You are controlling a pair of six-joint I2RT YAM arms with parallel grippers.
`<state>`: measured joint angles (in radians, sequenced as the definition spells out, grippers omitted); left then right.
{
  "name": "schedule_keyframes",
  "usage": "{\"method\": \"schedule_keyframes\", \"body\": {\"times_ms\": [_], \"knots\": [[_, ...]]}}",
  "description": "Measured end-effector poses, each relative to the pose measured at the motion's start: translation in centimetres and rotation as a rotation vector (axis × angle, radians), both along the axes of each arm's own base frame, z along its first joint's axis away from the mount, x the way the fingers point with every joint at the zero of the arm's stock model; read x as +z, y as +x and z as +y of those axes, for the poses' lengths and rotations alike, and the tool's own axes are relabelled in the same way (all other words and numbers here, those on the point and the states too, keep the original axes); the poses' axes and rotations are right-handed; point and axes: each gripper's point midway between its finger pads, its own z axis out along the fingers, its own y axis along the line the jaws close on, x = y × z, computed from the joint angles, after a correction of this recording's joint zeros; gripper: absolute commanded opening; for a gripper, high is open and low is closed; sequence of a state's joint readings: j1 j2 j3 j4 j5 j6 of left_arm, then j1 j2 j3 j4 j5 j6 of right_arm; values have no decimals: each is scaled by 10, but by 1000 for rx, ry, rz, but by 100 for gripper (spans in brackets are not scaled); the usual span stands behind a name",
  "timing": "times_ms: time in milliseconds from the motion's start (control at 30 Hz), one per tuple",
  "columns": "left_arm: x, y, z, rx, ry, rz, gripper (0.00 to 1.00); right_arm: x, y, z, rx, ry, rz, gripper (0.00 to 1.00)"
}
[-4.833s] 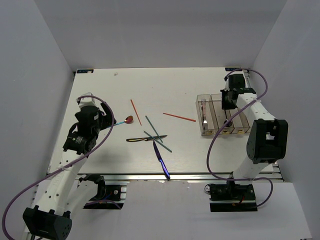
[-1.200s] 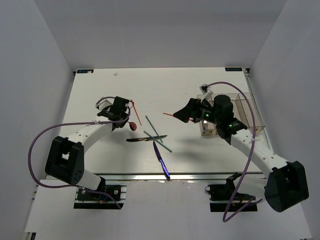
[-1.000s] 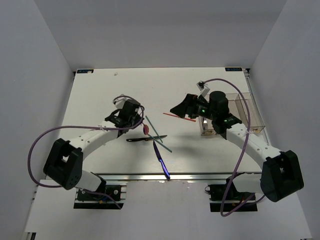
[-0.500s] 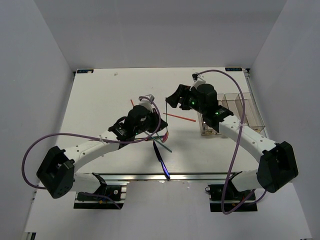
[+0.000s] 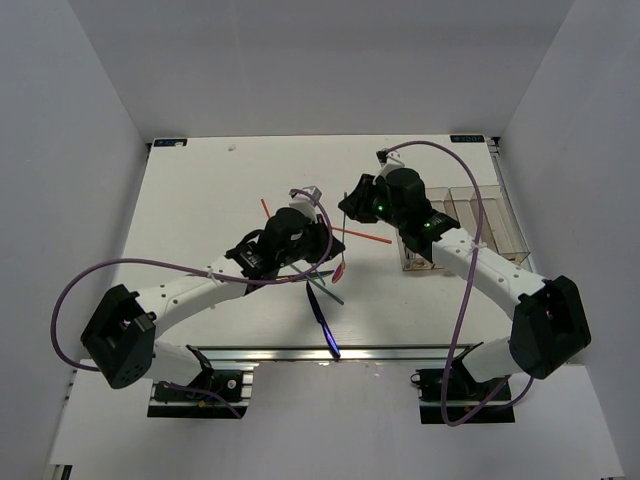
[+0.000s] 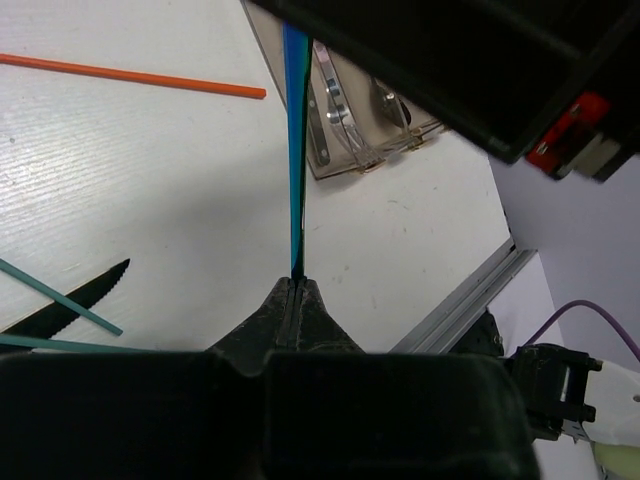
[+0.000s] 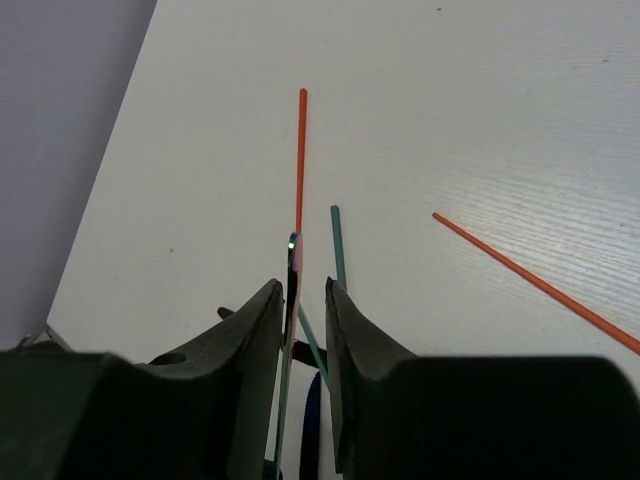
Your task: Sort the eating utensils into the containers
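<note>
Your left gripper (image 6: 296,283) is pinched tight on the thin blue handle of the red-bowled spoon (image 6: 296,150), held over the middle of the finely ribbed white table (image 5: 200,200). Your right gripper (image 7: 303,284) straddles the handle's far tip, its fingers a narrow gap apart. The clear, brownish rectangular bins (image 5: 485,215) sit to the right, with a silver fork (image 6: 331,95) in the leftmost. Teal chopsticks (image 5: 325,285) and a blue knife (image 5: 322,318) crowd the table nearby.

– in the left wrist view, where does the spoon (image 6: 296,150) end?
– can't tell: its far tip lies behind the right arm (image 6: 470,60), its bowl below the left claw (image 6: 296,288).
– the containers (image 6: 345,140)?
– mostly covered by that arm too.
</note>
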<state>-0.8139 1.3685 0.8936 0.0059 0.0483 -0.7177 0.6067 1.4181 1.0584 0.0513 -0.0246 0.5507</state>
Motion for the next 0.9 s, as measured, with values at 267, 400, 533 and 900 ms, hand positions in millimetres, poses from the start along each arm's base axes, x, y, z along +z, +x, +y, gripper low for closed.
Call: {"method": "schedule_keyframes", "body": {"times_ms": [267, 400, 533, 900], "knots": [[6, 7, -3, 12, -6, -19, 0, -4, -18, 13, 113, 20, 21, 0], [5, 8, -3, 15, 2, -18, 31, -4, -20, 14, 134, 18, 17, 0], [8, 15, -1, 48, 27, -24, 98, -1, -11, 4, 122, -52, -31, 0], [-8, 6, 71, 241, 292, 33, 98, 25, 93, -176, -252, -477, -230, 0]]}}
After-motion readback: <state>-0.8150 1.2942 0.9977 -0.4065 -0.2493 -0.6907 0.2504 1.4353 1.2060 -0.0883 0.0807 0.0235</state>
